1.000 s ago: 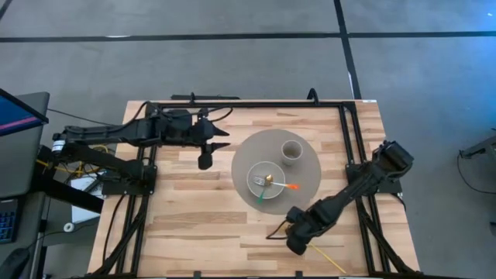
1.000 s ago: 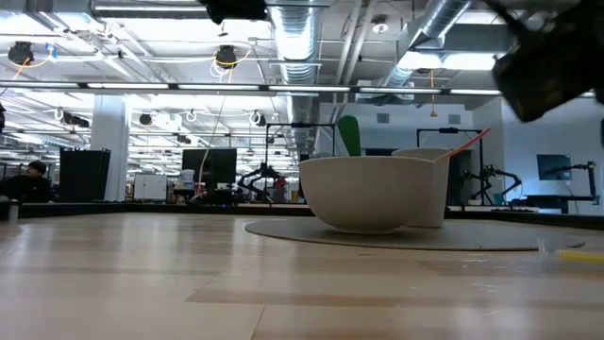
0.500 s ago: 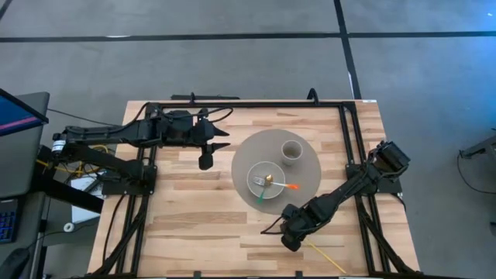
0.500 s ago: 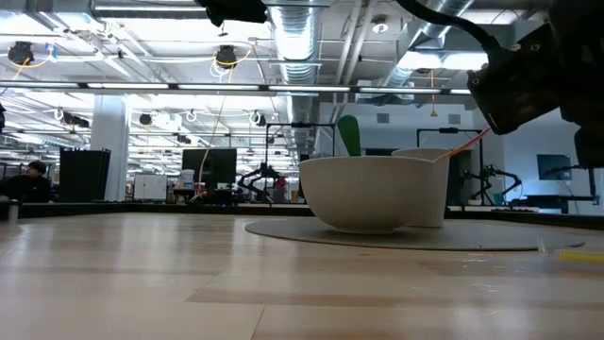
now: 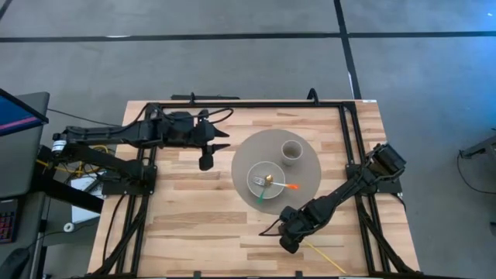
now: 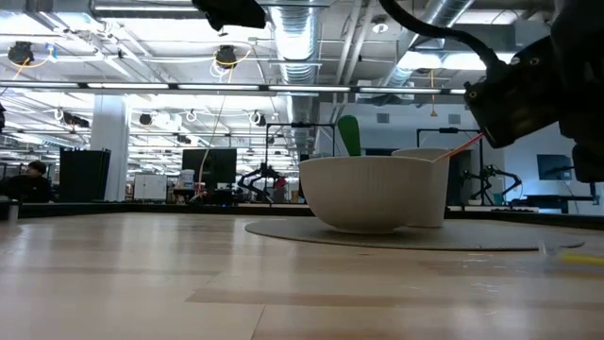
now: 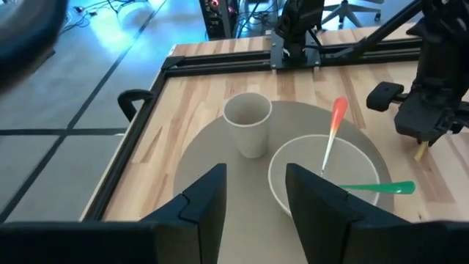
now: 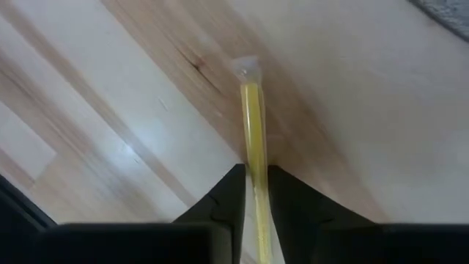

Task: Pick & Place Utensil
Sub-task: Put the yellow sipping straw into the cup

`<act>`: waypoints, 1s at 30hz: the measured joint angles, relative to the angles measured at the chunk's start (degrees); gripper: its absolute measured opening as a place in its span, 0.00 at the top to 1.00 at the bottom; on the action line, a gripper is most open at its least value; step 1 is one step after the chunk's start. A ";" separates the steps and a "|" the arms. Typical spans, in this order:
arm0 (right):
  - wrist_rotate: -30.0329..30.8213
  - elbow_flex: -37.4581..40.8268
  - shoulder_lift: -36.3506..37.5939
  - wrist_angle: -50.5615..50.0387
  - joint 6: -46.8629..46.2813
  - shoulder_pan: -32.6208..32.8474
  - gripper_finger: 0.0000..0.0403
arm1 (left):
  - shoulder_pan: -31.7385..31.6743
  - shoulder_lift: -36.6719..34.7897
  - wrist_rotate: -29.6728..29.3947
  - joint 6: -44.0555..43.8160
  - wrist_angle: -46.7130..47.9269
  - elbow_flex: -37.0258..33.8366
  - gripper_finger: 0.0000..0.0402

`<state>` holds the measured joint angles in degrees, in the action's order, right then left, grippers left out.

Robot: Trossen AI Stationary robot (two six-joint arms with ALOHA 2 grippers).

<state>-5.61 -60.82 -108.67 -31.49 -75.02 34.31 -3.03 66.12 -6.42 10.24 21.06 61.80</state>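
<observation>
Right gripper [image 8: 255, 192] is sitting low over the table [image 5: 194, 225], fingers slightly parted, straddling the yellow utensil [image 8: 253, 125], which is pointing straight ahead of it.

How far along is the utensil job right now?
Done: an orange utensil and a green utensil already rest in the bowl. In hand: the right gripper straddles the yellow utensil lying on the table. Left: grasp it, lift and place it in the bowl.
</observation>
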 joint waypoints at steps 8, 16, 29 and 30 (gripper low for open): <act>7.40 -1.34 7.28 1.88 7.50 -1.12 0.98 | -0.01 0.01 0.01 0.00 -0.59 -0.78 0.64; 16.14 -3.63 18.28 2.52 21.88 -1.36 0.99 | -0.02 0.01 0.02 0.00 -1.01 -0.78 0.64; 62.42 -3.60 40.80 2.21 62.65 -2.20 1.00 | -0.01 0.01 0.02 0.00 -1.70 -0.78 0.64; 67.99 -3.60 41.92 2.16 65.71 -2.83 1.00 | -0.02 0.01 0.02 0.00 -1.80 -0.78 0.64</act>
<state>62.38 -64.42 -66.74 -29.32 -9.31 31.48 -3.05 66.13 -6.39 10.24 19.26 61.01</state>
